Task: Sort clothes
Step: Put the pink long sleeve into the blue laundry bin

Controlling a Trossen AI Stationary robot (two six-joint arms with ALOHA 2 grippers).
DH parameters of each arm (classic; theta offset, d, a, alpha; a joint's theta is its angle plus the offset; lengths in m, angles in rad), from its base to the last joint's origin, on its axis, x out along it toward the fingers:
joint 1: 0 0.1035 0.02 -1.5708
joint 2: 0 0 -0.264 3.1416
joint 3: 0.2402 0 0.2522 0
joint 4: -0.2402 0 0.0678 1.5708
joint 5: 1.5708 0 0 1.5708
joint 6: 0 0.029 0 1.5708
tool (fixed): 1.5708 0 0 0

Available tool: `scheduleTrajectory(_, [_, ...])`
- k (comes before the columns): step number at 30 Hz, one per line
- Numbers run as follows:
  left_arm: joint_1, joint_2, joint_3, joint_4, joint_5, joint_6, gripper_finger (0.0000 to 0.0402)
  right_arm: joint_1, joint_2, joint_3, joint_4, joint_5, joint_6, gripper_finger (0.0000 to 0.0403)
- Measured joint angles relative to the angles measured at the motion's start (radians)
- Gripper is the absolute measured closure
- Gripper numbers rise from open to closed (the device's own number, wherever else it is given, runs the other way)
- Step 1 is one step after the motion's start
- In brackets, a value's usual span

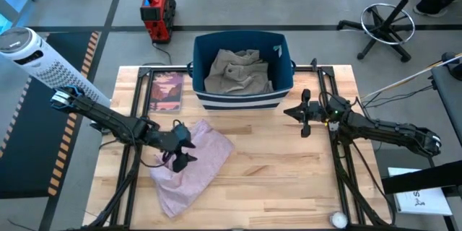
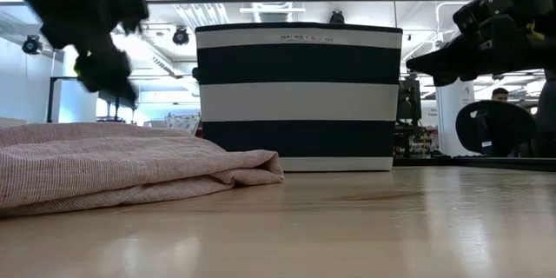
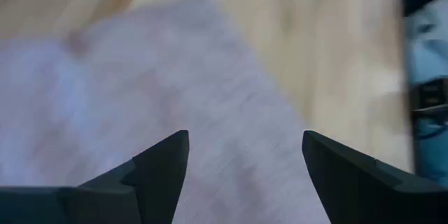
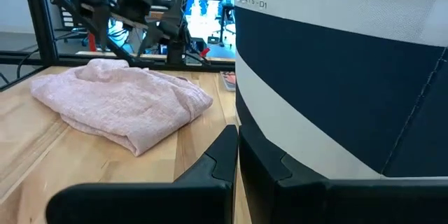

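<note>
A large pale pink garment lies bunched on the table's left half; it also shows in the low view and right wrist view. A khaki-grey garment lies inside the navy bin. My left gripper hovers open above the pink garment, its fingers apart over the cloth. My right gripper is shut and empty, beside the bin's right front corner.
A flat pink-covered book lies left of the bin. A small white object sits near the table's front right corner. Bare wood stretches between the pink garment and the right arm.
</note>
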Motion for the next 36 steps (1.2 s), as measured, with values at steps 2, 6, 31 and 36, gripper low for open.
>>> scheduleTrajectory(2, [0.000,0.000,0.000,-0.070,-0.019,-0.063,0.0126,0.000,0.000,0.000,0.000,0.000,0.000,0.0403])
scheduleTrajectory(6, [0.000,0.000,0.000,-0.156,-0.060,-0.139,0.0106,0.000,0.000,0.000,-0.003,0.000,0.004,0.0403])
scheduleTrajectory(31, [0.001,0.415,0.024,-0.084,-0.100,-0.156,0.0105,0.000,0.000,0.000,-0.023,0.000,0.007,0.0403])
scheduleTrajectory(36, [0.001,0.420,0.034,-0.085,-0.136,-0.173,0.0188,0.000,0.001,0.000,-0.023,0.000,0.007,0.0403])
